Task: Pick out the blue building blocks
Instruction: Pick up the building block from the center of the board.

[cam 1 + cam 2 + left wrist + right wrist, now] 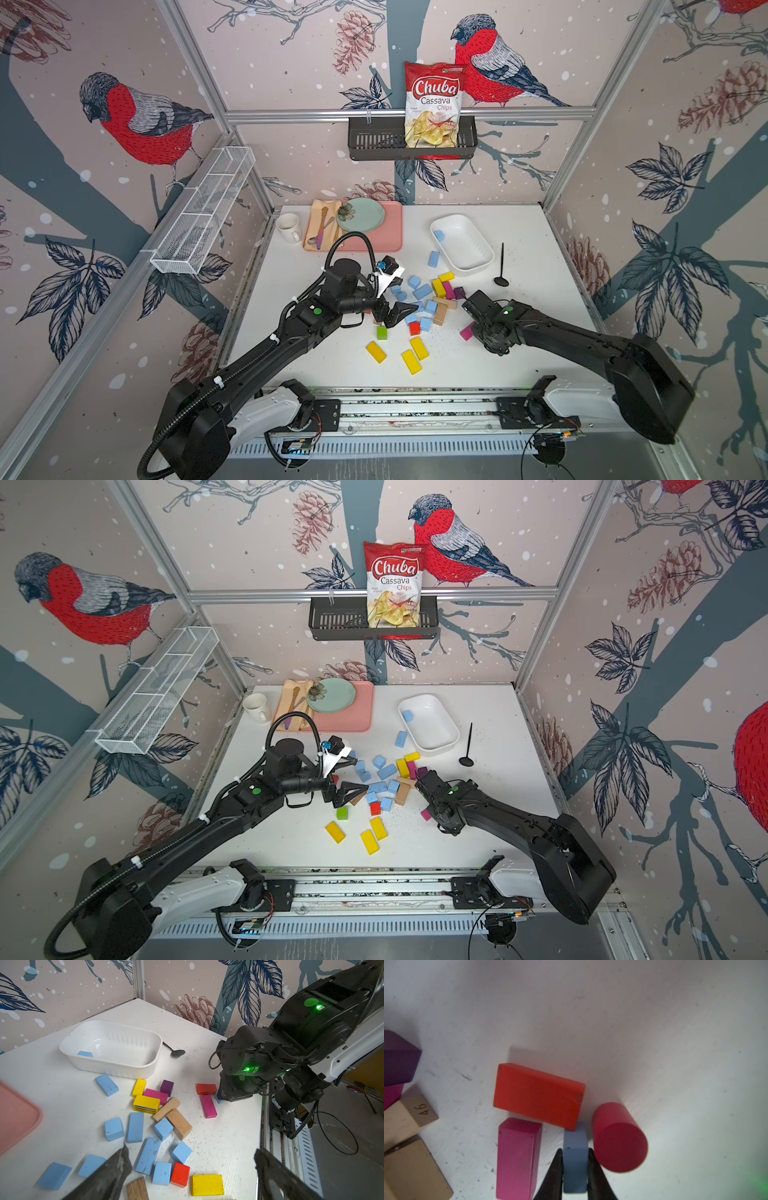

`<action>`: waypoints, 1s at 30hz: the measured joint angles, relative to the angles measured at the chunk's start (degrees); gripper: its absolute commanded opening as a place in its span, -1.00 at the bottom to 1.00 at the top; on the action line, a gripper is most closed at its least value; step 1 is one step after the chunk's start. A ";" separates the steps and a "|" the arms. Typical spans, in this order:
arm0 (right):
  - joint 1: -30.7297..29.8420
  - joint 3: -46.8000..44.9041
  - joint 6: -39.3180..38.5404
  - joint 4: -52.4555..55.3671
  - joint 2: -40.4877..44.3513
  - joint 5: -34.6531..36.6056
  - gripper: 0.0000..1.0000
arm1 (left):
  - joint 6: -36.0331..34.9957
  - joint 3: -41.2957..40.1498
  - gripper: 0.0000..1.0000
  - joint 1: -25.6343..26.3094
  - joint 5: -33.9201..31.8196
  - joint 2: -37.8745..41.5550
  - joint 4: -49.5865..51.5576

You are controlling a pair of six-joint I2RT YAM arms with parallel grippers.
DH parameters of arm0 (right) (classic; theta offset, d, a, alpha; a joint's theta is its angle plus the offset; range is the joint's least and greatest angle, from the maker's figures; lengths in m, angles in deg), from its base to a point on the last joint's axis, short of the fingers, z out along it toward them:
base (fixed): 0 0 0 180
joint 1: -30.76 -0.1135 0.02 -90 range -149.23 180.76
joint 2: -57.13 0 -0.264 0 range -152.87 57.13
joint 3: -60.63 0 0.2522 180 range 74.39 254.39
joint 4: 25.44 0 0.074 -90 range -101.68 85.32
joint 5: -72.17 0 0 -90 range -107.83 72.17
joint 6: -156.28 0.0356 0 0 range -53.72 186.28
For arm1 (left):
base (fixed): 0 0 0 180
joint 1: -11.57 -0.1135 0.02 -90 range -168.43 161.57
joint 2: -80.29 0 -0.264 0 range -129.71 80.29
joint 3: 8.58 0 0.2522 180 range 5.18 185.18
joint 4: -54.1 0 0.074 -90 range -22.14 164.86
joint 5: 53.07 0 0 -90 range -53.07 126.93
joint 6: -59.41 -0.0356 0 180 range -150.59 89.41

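Several blue building blocks [423, 291] [386, 771] lie scattered mid-table among other colours; the left wrist view shows them too [135, 1127]. One blue block [439, 235] lies in the white tub [478, 261], and another [434, 258] lies just outside it. My right gripper [575, 1153] is shut on a small blue block [575, 1142] that stands on the table between a magenta bar [517, 1157] and a red cylinder [618, 1136]. In both top views the right wrist hides this grip. My left gripper [409, 309] [191, 1149] hangs open over the near blue blocks and holds nothing.
Yellow bars [415, 353], a green cube [381, 332], a red block [414, 328] and plain wooden blocks [440, 313] lie mixed in. A black spoon [501, 270] lies right of the tub. A pink tray [390, 237] with a plate, and a mug [289, 227], stand at the back.
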 measured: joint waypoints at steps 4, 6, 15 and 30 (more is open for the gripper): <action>0.22 0.00 -0.20 -0.72 -0.52 0.09 -0.69 | -0.15 0.00 0.93 0.00 0.00 0.00 0.02; 0.28 0.00 -0.22 -1.11 -0.76 0.33 -0.72 | -0.17 0.00 0.93 0.00 -0.02 -0.09 0.02; 0.59 0.39 -0.37 -1.68 -1.33 0.61 -0.87 | -0.20 0.00 0.92 0.00 -0.02 -0.11 0.22; 7.50 15.12 -16.20 1.86 3.58 3.52 -0.88 | -1.20 -0.20 0.93 0.00 -2.40 2.47 0.24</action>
